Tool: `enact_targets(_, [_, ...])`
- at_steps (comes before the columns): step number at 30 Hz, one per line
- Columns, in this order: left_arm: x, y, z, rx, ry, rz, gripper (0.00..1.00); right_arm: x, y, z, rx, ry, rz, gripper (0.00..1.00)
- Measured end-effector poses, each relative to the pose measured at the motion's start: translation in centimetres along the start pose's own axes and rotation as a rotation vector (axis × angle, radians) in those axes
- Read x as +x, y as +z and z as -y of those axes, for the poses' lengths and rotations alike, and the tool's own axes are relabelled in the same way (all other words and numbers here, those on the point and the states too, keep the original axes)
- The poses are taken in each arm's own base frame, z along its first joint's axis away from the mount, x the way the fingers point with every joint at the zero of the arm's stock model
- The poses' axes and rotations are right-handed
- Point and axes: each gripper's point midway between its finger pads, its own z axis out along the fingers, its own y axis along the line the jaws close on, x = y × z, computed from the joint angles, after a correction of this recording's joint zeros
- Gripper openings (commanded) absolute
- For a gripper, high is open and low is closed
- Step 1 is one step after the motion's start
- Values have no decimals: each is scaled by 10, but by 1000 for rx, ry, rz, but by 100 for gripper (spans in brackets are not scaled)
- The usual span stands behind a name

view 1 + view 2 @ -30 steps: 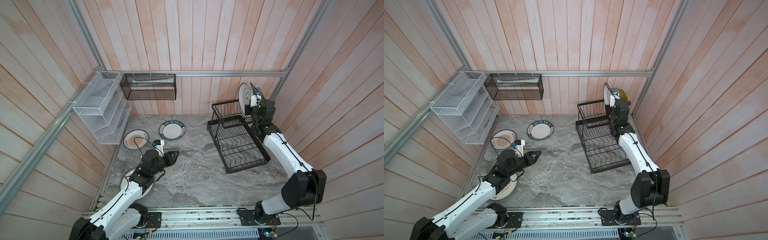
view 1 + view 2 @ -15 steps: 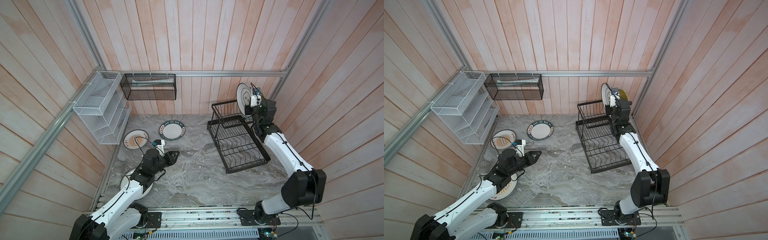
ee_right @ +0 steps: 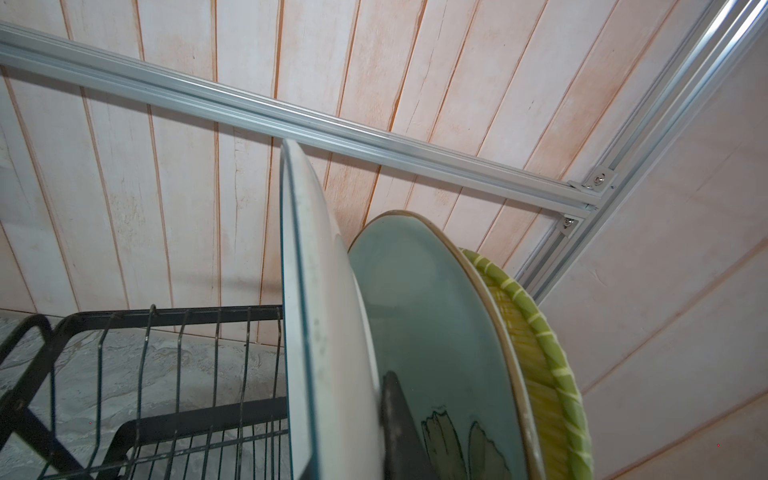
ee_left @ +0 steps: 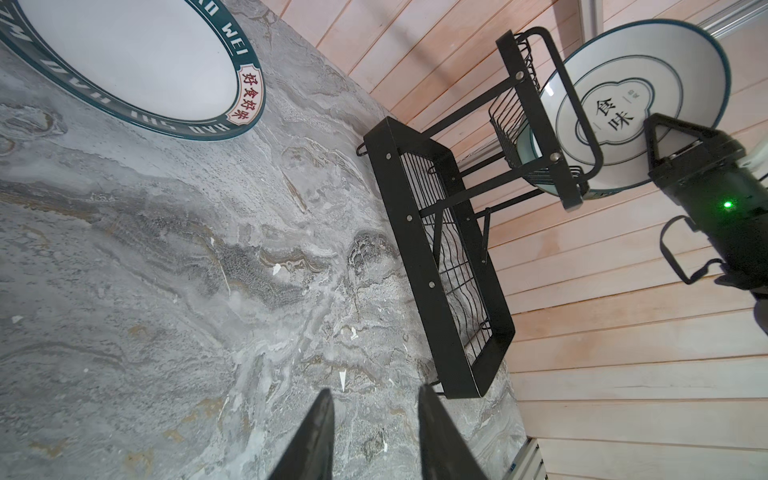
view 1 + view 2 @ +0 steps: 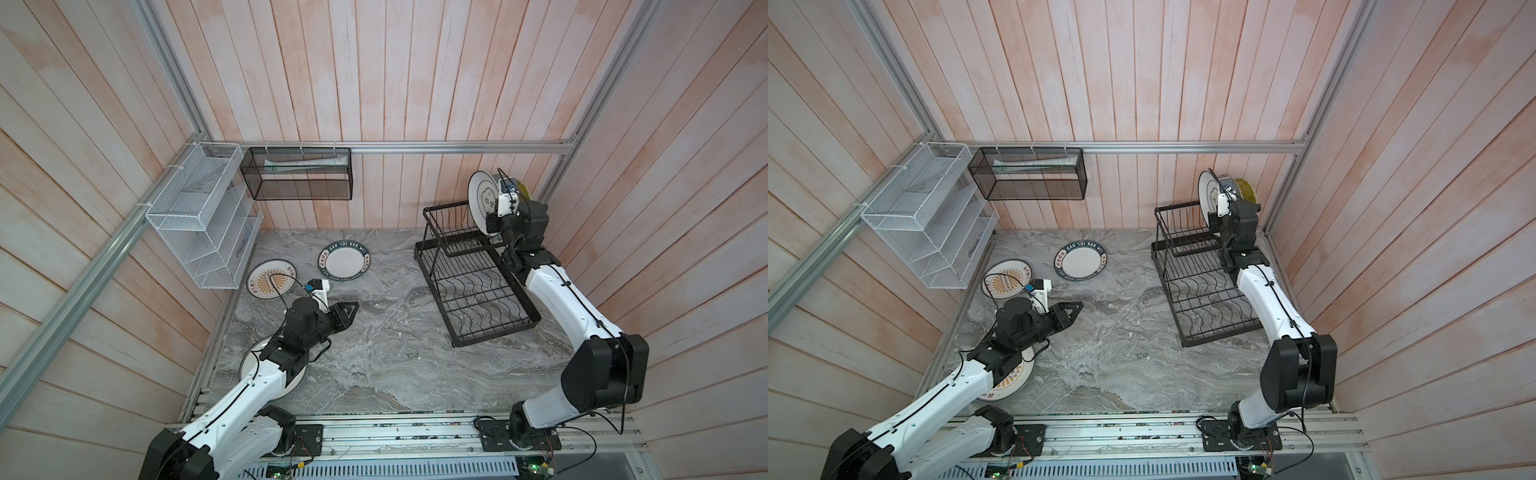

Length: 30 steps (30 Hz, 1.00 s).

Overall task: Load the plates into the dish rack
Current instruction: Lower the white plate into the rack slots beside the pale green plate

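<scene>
White plate (image 5: 480, 199) clenched upright in right pincer (image 5: 492, 220) at rack (image 5: 446, 205), pending seating and release; left pincer (image 5: 351, 309) parted, empty.

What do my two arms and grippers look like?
The left arm and right arm have white shells, black joints and thin black cables along them. The left gripper and right gripper are black with triangular open-frame fingers. A green light glows behind the right one.

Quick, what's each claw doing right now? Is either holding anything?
The left gripper is open, holding nothing.
The right gripper is shut on the white plate with dark ring, upright at the dish rack.
</scene>
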Motion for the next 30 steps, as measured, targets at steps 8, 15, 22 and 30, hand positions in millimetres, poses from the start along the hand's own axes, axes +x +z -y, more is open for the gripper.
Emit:
enact_targets(8, [0,0,0,0,0,0,36,10,1,-3,-4,7,-18,0])
enact_targets(15, [0,0,0,-2,-1,-2,36,16,1,-4,-6,14,-26,0])
enact_targets(22, [1,0,-1,-3,-1,-2,35,22,3,-5,-8,12,-38,0])
enact_targets(30, [1,0,-1,-3,-1,-3,35,22,5,-6,-7,20,-36,22])
